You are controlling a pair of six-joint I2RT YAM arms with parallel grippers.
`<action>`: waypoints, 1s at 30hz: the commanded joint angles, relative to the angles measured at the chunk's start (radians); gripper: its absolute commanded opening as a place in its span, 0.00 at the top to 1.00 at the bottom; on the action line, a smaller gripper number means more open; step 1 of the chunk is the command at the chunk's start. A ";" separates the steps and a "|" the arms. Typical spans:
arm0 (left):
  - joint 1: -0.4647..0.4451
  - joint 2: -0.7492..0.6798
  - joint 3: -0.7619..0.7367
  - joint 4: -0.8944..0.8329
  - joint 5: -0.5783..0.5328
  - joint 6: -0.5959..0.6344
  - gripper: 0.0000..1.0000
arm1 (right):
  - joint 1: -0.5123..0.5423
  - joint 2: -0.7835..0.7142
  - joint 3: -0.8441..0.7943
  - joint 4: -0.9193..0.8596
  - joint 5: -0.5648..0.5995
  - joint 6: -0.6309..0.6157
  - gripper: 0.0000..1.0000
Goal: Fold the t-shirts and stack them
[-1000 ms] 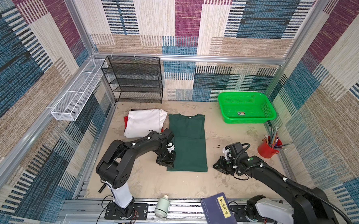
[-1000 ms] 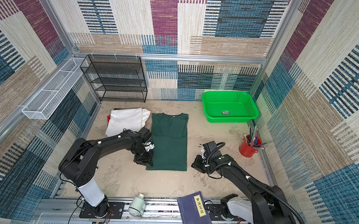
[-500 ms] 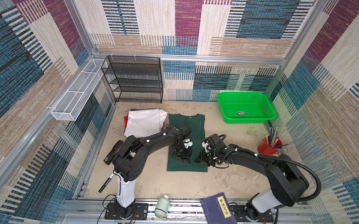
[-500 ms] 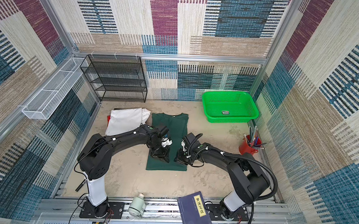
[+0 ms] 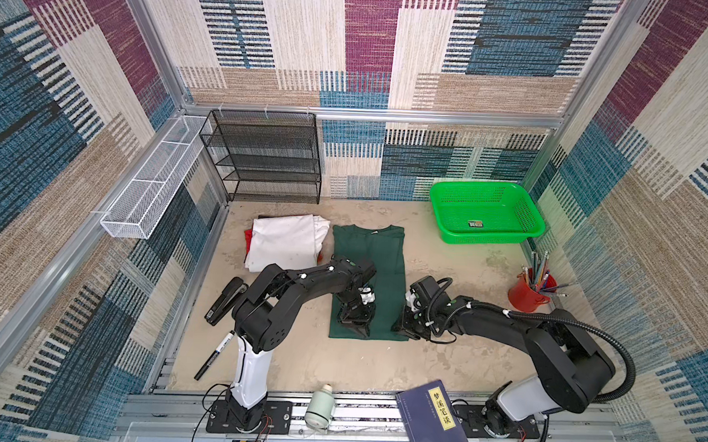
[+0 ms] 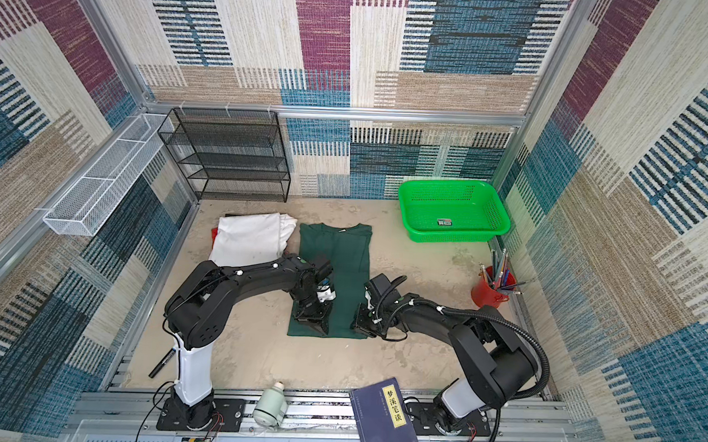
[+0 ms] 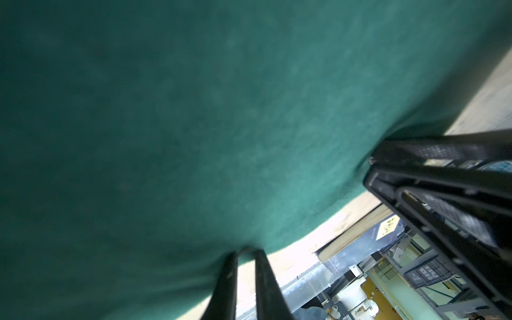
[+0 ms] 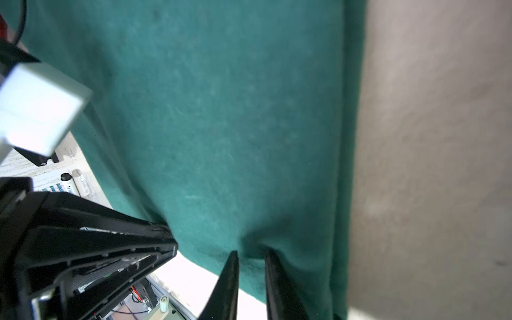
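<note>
Here, the left end effector (image 7: 246,250) and the right end effector (image 8: 250,253) each pinch the 6 o'clock hem of the dark green t-shirt (image 5: 383,257), the right one nearer 3 o'clock. The shirt lies mid-counter (image 5: 445,268), collar at 12 o'clock. The folded white t-shirt (image 5: 284,243) lies at its 10 o'clock.

Patchwork woven walls (image 5: 370,44), sandy floor (image 5: 295,360), blk mesh rack (image 5: 264,155) at back (daylit).
</note>
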State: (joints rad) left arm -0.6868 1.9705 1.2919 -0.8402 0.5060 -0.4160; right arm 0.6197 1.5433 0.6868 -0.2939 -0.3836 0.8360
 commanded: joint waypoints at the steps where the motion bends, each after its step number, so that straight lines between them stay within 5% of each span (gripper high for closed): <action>1: 0.026 -0.040 -0.056 0.013 -0.081 -0.012 0.83 | -0.003 0.002 -0.016 -0.150 0.121 -0.009 0.78; 11: 0.146 -0.257 -0.224 0.095 -0.048 -0.012 0.84 | -0.004 -0.043 0.073 -0.238 0.203 -0.077 0.77; 20: 0.144 -0.222 -0.268 0.218 0.023 -0.079 0.84 | 0.018 -0.034 0.172 -0.171 0.074 -0.083 0.75; 30: 0.145 -0.189 -0.307 0.132 -0.069 -0.052 0.86 | 0.045 -0.051 -0.010 -0.121 0.027 -0.025 0.75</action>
State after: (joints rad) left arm -0.5426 1.7832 1.0096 -0.6399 0.5190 -0.4717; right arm 0.6617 1.5078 0.7120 -0.3904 -0.3637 0.7837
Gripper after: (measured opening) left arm 0.145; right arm 0.249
